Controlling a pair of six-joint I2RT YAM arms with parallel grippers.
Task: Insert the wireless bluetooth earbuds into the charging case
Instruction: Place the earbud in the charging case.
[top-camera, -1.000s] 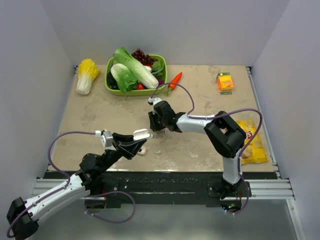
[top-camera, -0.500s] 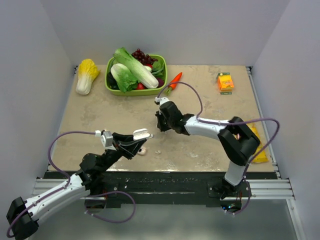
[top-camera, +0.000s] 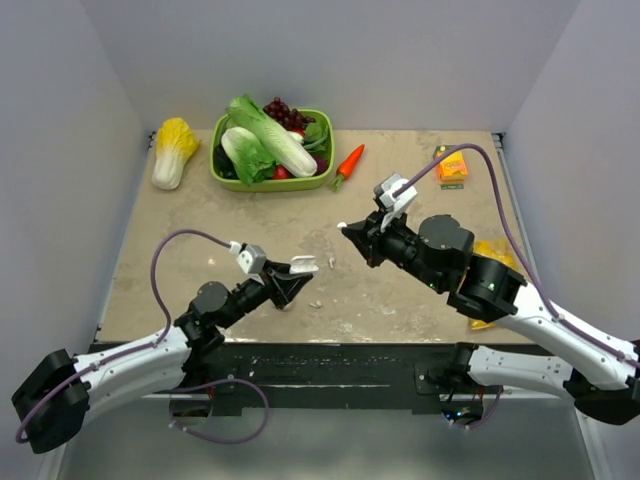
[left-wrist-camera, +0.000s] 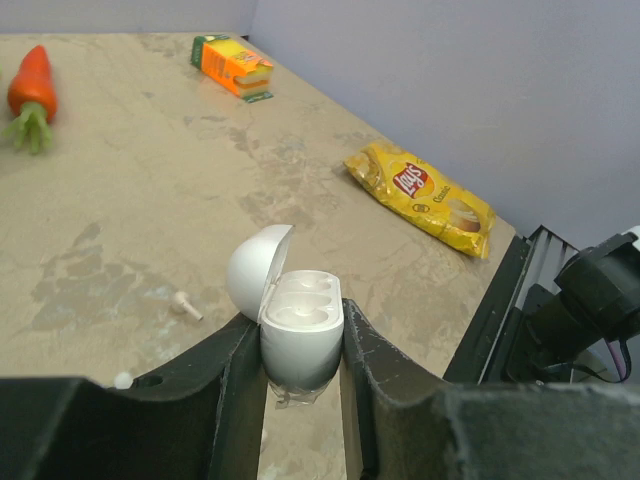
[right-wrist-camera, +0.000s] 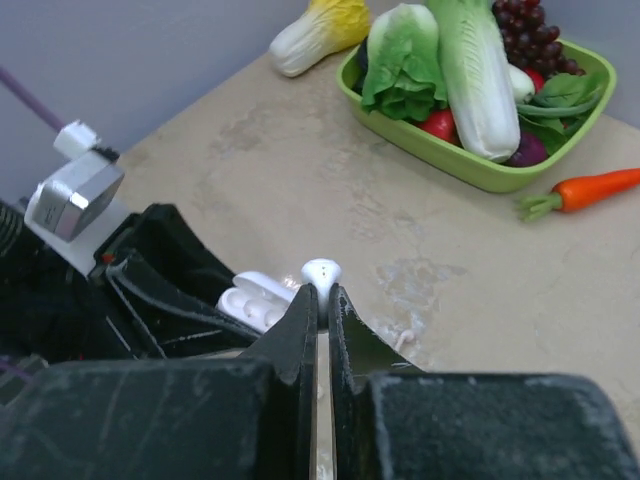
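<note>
right gripper (right-wrist-camera: 322, 303) pinches an earbud (right-wrist-camera: 321, 271) by its tip, left gripper (left-wrist-camera: 300, 350) clamps the open charging case (left-wrist-camera: 300, 312); bud may twist and seat crooked.

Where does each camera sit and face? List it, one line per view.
Top: above and behind, looking down on the table; both arms show.
Left wrist: on the left arm, facing the chips; left gripper clamps the open case.
Right wrist: facing the basket; right gripper pinches an earbud.
Shared: both wrist views show the case.
</note>
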